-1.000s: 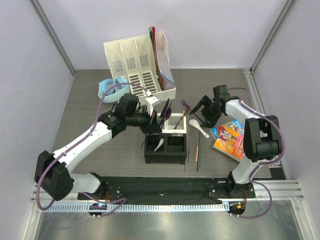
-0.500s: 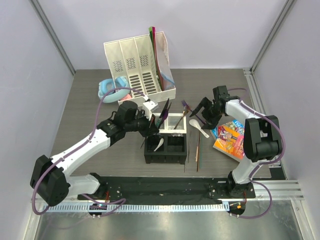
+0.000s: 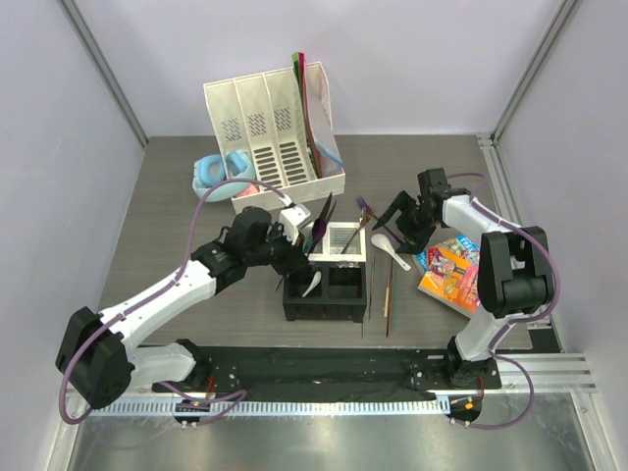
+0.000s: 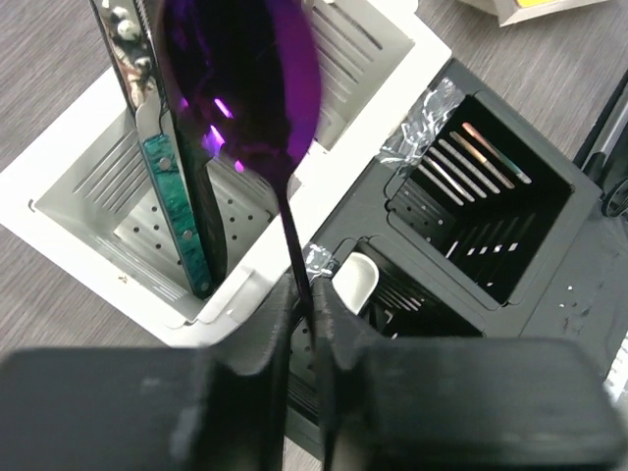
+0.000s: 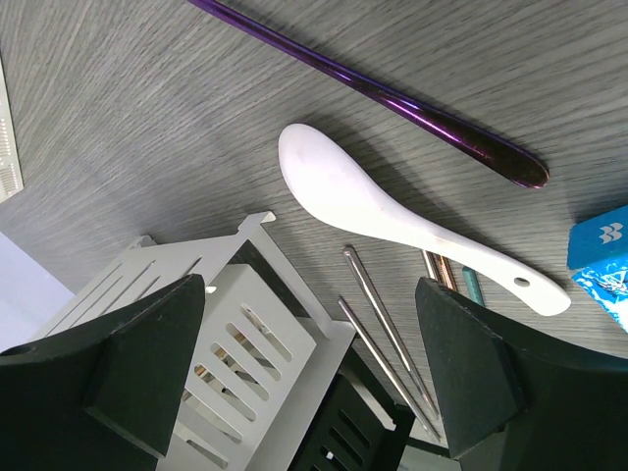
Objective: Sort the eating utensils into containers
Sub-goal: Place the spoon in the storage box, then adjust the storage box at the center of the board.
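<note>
The four-cell caddy (image 3: 324,312) stands mid-table, its two white cells far and its two black cells near. My left gripper (image 3: 294,257) is shut on the thin handle of a purple metal spoon (image 4: 240,78), held bowl-up over the caddy (image 4: 235,294). A green-handled knife (image 4: 186,216) stands in a white cell. A white soup spoon (image 4: 355,283) sits in a black cell. My right gripper (image 3: 400,221) is open and empty, hovering over a white soup spoon (image 5: 392,221), a purple utensil (image 5: 373,88) and metal chopsticks (image 5: 388,334) on the table.
More thin sticks (image 3: 388,289) lie to the right of the caddy. A colourful book (image 3: 449,270) lies at the right. The tall white file organiser (image 3: 275,128) and the light-blue bowl with blue things in it stand at the back left.
My left gripper has moved slightly lower over the caddy, still holding the purple spoon. The right arm has not moved.
</note>
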### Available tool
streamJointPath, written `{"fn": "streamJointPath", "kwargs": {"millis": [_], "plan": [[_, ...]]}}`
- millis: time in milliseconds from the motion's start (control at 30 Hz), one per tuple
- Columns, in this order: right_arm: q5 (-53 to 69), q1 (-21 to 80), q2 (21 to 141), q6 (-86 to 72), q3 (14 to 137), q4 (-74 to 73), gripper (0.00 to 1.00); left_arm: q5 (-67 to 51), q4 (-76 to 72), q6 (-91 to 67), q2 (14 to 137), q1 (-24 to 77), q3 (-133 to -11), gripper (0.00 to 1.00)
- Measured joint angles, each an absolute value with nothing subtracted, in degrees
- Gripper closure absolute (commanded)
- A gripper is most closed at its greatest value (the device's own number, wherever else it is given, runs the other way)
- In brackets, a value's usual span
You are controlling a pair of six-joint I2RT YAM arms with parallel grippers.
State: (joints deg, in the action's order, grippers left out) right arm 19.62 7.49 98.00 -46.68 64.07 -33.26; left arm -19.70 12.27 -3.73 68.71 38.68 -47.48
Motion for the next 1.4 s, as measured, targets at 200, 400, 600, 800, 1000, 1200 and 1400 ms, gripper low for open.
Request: {"fn": "streamJointPath", "kwargs": {"millis": [200,400,600,800,1000,1200,1400], "plan": [[19.59,7.51,97.86,-46.74,64.07,-33.23,0.06,-19.46,13.52,-3.49,68.71,38.68,-47.44,0.73],[19.59,7.66,97.34,-46.89,64.05,-33.1,0.06,-18.68,15.57,-2.55,67.55,38.68,-47.44,0.72],[20.18,7.77,96.66,-46.63,64.05,-32.97,0.07,-13.91,17.39,-1.91,65.87,38.68,-49.39,0.64],[20.25,7.75,93.54,-44.97,64.05,-33.23,0.07,-3.25,17.41,-2.13,64.97,38.68,-51.59,0.56],[19.2,7.01,88.23,-43.83,63.13,-33.47,0.07,4.95,18.7,-5.65,65.71,38.3,-52.8,0.56],[16.67,5.82,83.92,-43.44,60.25,-33.74,0.07,10.33,22.52,-12.62,69.28,37.1,-57.43,0.57],[14.02,5.5,79.05,-43.51,56.93,-32.95,0.07,9.78,26.46,-22.37,73.52,34.79,-61.08,0.59]]}}
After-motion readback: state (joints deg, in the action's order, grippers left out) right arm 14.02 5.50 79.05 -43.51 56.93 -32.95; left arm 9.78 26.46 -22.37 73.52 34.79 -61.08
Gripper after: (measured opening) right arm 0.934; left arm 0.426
